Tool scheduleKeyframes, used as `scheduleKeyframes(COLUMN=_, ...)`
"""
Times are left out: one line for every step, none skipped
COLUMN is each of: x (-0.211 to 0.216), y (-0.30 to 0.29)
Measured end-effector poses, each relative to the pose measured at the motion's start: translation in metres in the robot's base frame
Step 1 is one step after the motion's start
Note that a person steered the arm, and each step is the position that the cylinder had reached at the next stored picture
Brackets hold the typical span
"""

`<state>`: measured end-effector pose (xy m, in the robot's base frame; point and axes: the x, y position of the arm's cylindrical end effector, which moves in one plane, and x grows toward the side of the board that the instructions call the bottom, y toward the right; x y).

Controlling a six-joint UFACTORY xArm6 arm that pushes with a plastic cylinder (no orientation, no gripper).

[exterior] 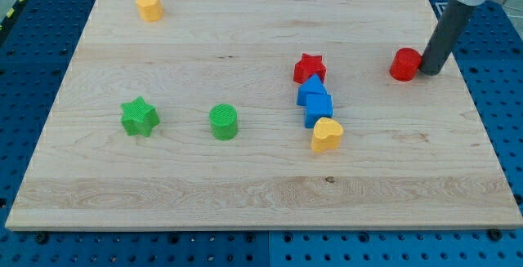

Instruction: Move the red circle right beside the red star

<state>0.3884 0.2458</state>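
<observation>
Red came in two pieces: the red star (310,67) and, well to its right, the red circle (404,64). My tip (428,72) touched the circle's right side; the end effector was a plain rod with no jaws, holding nothing. Blue also counted two, a blue block (310,91) touching the star from below and a blue cube (319,109) under that. Yellow counted two: a yellow heart (326,135) below the star, and a yellow block (149,6) far up-left. Green counted two, a green cylinder (223,122) and a green star (140,117), both left of the red star. The wooden surface (245,193) lay on a blue perforated base (16,95).
</observation>
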Motion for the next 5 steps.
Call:
scheduleKeyframes(x=-0.01, y=0.0)
scheduleKeyframes(x=-0.01, y=-0.003)
scheduleKeyframes(x=0.019, y=-0.022)
scheduleKeyframes(x=0.02, y=-0.035)
scheduleKeyframes(x=0.018, y=-0.062)
